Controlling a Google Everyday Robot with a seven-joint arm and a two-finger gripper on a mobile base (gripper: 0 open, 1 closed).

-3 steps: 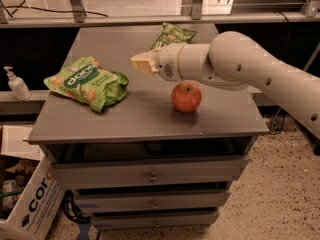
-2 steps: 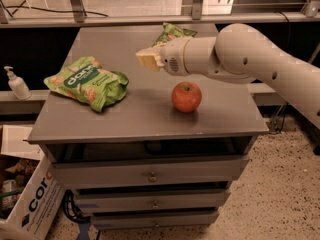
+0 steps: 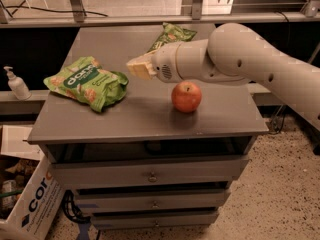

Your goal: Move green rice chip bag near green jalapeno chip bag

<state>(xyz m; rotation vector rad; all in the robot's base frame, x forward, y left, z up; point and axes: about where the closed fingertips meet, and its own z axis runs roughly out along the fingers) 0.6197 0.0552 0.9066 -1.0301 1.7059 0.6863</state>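
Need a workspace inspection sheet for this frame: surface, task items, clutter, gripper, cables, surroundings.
Surface: grey drawer cabinet top, flat.
Job's things: green rice chip bag lies front left; green jalapeno chip bag lies at the back, partly hidden by the arm; the two are apart.
Clutter: red apple right of centre.
Gripper: gripper above the top between the bags, clear of the rice bag.
Cables: dark cables on the floor by the cabinet's lower left.
Surroundings: pump bottle on left ledge; cardboard box on floor.
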